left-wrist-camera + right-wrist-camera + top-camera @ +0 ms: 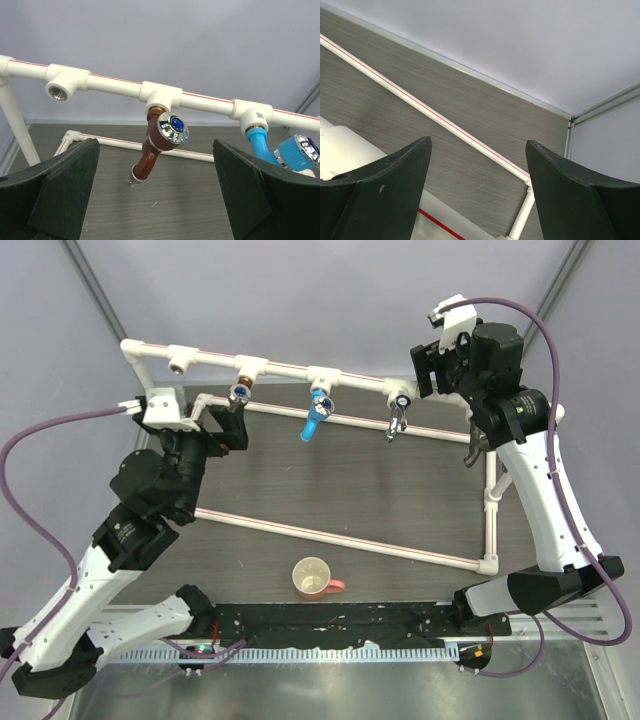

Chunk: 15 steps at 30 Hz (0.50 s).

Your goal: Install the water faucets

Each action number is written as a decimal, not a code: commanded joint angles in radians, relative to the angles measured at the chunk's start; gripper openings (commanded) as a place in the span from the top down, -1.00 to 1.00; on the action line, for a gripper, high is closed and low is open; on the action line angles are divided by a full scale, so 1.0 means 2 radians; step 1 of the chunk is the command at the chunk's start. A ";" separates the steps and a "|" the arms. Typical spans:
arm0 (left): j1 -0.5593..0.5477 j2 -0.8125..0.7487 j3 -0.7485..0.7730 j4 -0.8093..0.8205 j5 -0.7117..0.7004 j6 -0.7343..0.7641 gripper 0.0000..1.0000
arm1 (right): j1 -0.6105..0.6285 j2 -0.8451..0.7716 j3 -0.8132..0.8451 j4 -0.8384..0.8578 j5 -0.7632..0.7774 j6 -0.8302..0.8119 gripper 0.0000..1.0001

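Markings: none legible.
Small dark print on the white pipe fitting (251, 113) above the blue faucet (267, 147), left wrist view; too small to read.

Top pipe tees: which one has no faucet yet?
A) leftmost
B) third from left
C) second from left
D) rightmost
A: the leftmost tee shows a bare threaded socket, while the copper faucet, blue faucet and chrome faucet hang from the next three.

Robotics lab cell, plain grey walls (300, 290), aluminium frame posts (93, 285), white pipe rig (290, 368)
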 commanded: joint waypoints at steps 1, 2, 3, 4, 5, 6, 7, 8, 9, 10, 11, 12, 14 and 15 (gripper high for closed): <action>0.034 -0.011 -0.013 0.010 0.005 -0.087 -0.99 | 0.018 0.018 -0.015 -0.073 -0.039 0.003 -0.64; 0.046 -0.011 -0.013 0.003 0.014 -0.110 -0.99 | 0.019 0.018 -0.015 -0.073 -0.039 0.003 -0.65; 0.059 -0.012 -0.013 -0.005 0.040 -0.127 -1.00 | 0.019 0.018 -0.015 -0.073 -0.039 0.003 -0.65; 0.091 -0.012 -0.016 -0.017 0.057 -0.144 -0.99 | 0.019 0.018 -0.015 -0.073 -0.039 0.003 -0.65; 0.109 -0.015 -0.019 -0.021 0.076 -0.160 -0.99 | 0.019 0.018 -0.015 -0.073 -0.039 0.003 -0.65; 0.126 -0.015 -0.022 -0.023 0.094 -0.191 -0.99 | 0.019 0.018 -0.015 -0.074 -0.039 0.003 -0.64; 0.159 -0.015 -0.027 -0.027 0.133 -0.203 -1.00 | 0.019 0.018 -0.016 -0.073 -0.039 0.003 -0.65; 0.173 -0.012 -0.029 -0.030 0.147 -0.216 -1.00 | 0.019 0.018 -0.016 -0.073 -0.039 0.003 -0.65; 0.186 -0.011 -0.030 -0.032 0.162 -0.235 -1.00 | 0.019 0.020 -0.016 -0.072 -0.039 0.002 -0.65; 0.204 -0.009 -0.033 -0.031 0.188 -0.242 -0.99 | 0.019 0.020 -0.016 -0.074 -0.039 0.002 -0.65; 0.212 -0.005 -0.035 -0.031 0.202 -0.249 -1.00 | 0.019 0.020 -0.016 -0.074 -0.039 0.002 -0.65; 0.219 -0.002 -0.035 -0.030 0.212 -0.260 -1.00 | 0.019 0.020 -0.016 -0.074 -0.039 0.001 -0.65; 0.235 0.003 -0.036 -0.025 0.239 -0.267 -1.00 | 0.019 0.020 -0.017 -0.074 -0.039 0.001 -0.65; 0.239 0.007 -0.036 -0.025 0.244 -0.271 -0.99 | 0.019 0.020 -0.017 -0.074 -0.039 0.000 -0.65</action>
